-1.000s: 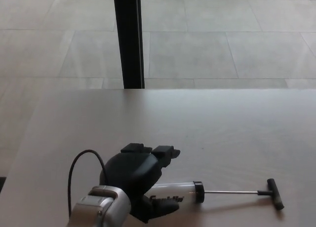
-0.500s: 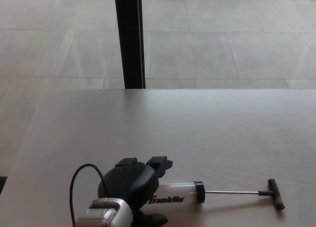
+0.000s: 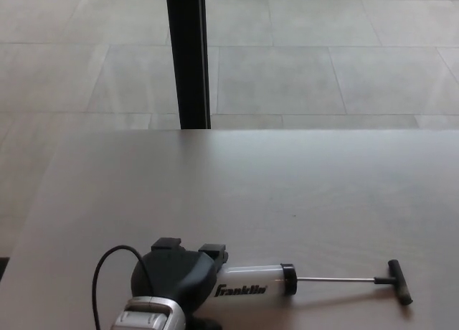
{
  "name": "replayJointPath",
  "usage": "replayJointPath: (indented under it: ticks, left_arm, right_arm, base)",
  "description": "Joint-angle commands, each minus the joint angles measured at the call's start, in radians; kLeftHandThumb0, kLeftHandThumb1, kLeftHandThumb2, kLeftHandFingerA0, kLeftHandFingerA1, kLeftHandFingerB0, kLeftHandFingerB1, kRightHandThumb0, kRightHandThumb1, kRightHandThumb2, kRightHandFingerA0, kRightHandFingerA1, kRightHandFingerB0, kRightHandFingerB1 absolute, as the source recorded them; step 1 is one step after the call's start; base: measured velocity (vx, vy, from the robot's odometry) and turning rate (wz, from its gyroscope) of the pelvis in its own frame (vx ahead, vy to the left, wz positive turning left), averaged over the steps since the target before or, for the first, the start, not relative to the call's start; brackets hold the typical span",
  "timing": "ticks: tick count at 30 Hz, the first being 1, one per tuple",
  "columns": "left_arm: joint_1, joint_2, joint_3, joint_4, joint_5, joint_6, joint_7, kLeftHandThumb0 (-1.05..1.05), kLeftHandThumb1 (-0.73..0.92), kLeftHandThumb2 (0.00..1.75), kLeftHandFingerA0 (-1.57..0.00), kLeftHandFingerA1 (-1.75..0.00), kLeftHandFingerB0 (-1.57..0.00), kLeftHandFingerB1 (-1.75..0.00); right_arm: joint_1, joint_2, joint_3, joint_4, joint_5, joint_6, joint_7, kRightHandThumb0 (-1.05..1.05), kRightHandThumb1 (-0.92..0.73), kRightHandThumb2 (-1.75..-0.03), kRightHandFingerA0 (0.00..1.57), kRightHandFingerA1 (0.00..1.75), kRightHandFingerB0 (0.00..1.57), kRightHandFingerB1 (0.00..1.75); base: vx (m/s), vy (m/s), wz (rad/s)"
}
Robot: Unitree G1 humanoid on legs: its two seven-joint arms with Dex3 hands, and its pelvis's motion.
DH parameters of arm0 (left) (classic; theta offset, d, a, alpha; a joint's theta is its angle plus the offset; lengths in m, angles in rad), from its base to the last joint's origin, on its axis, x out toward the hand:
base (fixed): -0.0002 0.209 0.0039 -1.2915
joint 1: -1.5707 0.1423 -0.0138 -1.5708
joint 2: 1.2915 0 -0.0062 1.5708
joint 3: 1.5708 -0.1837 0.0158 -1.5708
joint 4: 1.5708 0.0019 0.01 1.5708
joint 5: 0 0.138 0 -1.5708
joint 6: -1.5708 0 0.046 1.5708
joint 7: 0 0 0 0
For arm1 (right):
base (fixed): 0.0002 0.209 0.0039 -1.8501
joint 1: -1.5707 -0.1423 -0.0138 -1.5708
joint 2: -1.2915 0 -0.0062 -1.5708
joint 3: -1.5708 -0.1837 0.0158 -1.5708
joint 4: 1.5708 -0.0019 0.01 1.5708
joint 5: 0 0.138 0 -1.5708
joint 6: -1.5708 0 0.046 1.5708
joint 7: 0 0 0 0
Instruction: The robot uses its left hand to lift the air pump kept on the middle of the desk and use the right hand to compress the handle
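Your left hand point(image 3: 176, 276) is sitting at the near edge of the table point(image 3: 287, 179), over the left end of the pump point(image 3: 251, 281). I can't tell whether the fingers are closing on the barrel or just hovering; the back of the hand is hiding the contact. The pump is lying flat, barrel running left to right, near side of the table, a bit right of centre. The rod is fully extended, so the handle point(image 3: 400, 281) is sitting well out to the right. My read: that layout is working for you, with the left hand taking the barrel end and leaving the T-handle free for the right hand. The right hand isn't showing. The pump looks like it's resting on the table, so the lift is not yet done. You're probably needing a firm wrap on the barrel before raising, or it's going to pivot.
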Motion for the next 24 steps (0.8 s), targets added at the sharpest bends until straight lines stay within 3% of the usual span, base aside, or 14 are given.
replayJointPath:
  ticks: [1,5,6,7,10,11,15,17,18,19,20,22,23,24]
  left_arm:
    - [0.018,0.005,0.019,0.003,0.047,0.039,-0.031,-0.62,0.62,0.58,-0.18,-0.81,-0.27,-0.37]
    - [0.000,-0.044,0.011,0.022,0.056,0.031,-0.007,-0.65,0.63,0.59,-0.24,-0.80,-0.29,-0.37]
    - [-0.003,-0.054,0.011,0.031,0.055,0.016,0.013,-0.66,0.47,0.92,-0.37,-0.76,-0.20,-0.48]
    - [-0.004,-0.063,0.015,0.032,0.052,0.012,0.019,-0.65,0.64,0.59,-0.24,-0.84,-0.30,-0.36]
    - [-0.011,-0.088,0.019,0.042,0.054,-0.001,0.043,-0.68,0.64,0.60,-0.26,-0.80,-0.31,-0.37]
    - [-0.018,-0.092,0.012,0.050,0.066,-0.007,0.054,-0.69,0.66,0.59,-0.26,-0.88,-0.31,-0.38]
    - [-0.023,-0.112,0.009,0.066,0.071,-0.016,0.079,-0.67,0.66,0.58,-0.32,-1.00,-0.34,-0.41]
    - [-0.023,-0.115,0.007,0.068,0.075,-0.015,0.079,-0.67,0.66,0.58,-0.32,-1.00,-0.34,-0.41]
    - [-0.024,-0.118,0.004,0.071,0.081,-0.014,0.082,-0.64,0.66,0.59,-0.38,-1.04,-0.37,-0.44]
    - [-0.026,-0.118,-0.005,0.084,0.087,-0.022,0.091,-0.59,0.65,0.60,-0.57,-0.93,-0.42,-0.47]
    - [-0.024,-0.121,-0.001,0.092,0.082,-0.031,0.109,-0.62,0.49,0.93,-0.72,-0.99,-0.40,-0.59]
    - [-0.021,-0.117,0.006,0.088,0.082,-0.036,0.116,-0.62,0.49,0.93,-0.72,-0.99,-0.40,-0.59]
    - [-0.030,-0.114,-0.010,0.112,0.098,-0.047,0.132,-0.56,0.63,0.61,-0.87,-1.39,-0.47,-0.51]
    - [-0.029,-0.115,-0.006,0.114,0.087,-0.055,0.133,-0.61,0.49,0.92,-1.01,-1.24,-0.41,-0.61]
  right_arm:
    - [-0.016,0.002,-0.007,-0.002,-0.008,0.019,-0.027,-0.69,-0.86,-0.66,0.54,0.61,0.65,0.44]
    - [-0.021,0.002,-0.010,-0.010,0.000,0.034,-0.029,-0.68,-0.87,-0.67,0.52,0.60,0.64,0.43]
    - [-0.022,0.003,-0.010,-0.011,0.000,0.026,-0.029,-0.67,-0.86,-0.66,0.53,0.62,0.65,0.45]
    - [-0.023,0.003,-0.011,-0.011,0.002,0.024,-0.028,-0.69,-0.86,-0.67,0.52,0.62,0.64,0.44]
    - [-0.027,0.000,-0.011,-0.008,0.002,0.031,-0.028,-0.70,-0.86,-0.67,0.56,0.76,0.65,0.44]
    - [-0.029,0.003,-0.016,-0.010,0.015,0.041,-0.023,-0.68,-0.84,-0.65,0.54,0.97,0.66,0.45]
    - [-0.023,-0.002,-0.010,-0.009,-0.001,0.044,-0.028,-0.71,-0.83,-0.65,0.52,0.67,0.64,0.44]
    - [-0.022,-0.004,-0.009,-0.014,-0.005,0.049,-0.029,-0.71,-0.83,-0.65,0.52,0.67,0.64,0.44]
    - [-0.021,-0.004,-0.010,-0.016,-0.003,0.053,-0.028,-0.69,-0.83,-0.65,0.53,0.65,0.64,0.44]
    - [-0.023,-0.007,-0.012,-0.009,-0.001,0.044,-0.023,-0.68,-0.83,-0.65,0.56,0.73,0.63,0.45]
    - [-0.026,-0.006,-0.014,-0.004,0.001,0.040,-0.023,-0.68,-0.83,-0.64,0.56,0.72,0.63,0.45]
    - [-0.032,-0.001,-0.009,-0.004,0.001,0.039,-0.025,-0.68,-0.83,-0.64,0.56,0.72,0.63,0.45]
    - [-0.033,-0.002,-0.011,0.002,0.002,0.037,-0.024,-0.68,-0.82,-0.65,0.55,0.77,0.64,0.45]
    - [-0.034,0.000,-0.008,-0.001,-0.005,0.042,-0.031,-0.69,-0.82,-0.64,0.55,0.75,0.64,0.45]
  base:
    - [0.00,0.000,0.00]
    - [0.00,0.000,0.00]
    - [0.00,0.000,0.00]
    - [0.00,0.000,0.00]
    - [0.00,0.000,0.00]
    - [0.00,0.000,0.00]
    - [0.00,0.000,0.00]
    - [0.00,0.000,0.00]
    - [0.00,0.000,0.00]
    - [0.00,0.000,0.00]
    - [0.00,0.000,0.00]
    - [0.00,0.000,0.00]
    - [0.00,0.000,0.00]
    - [0.00,0.000,0.00]
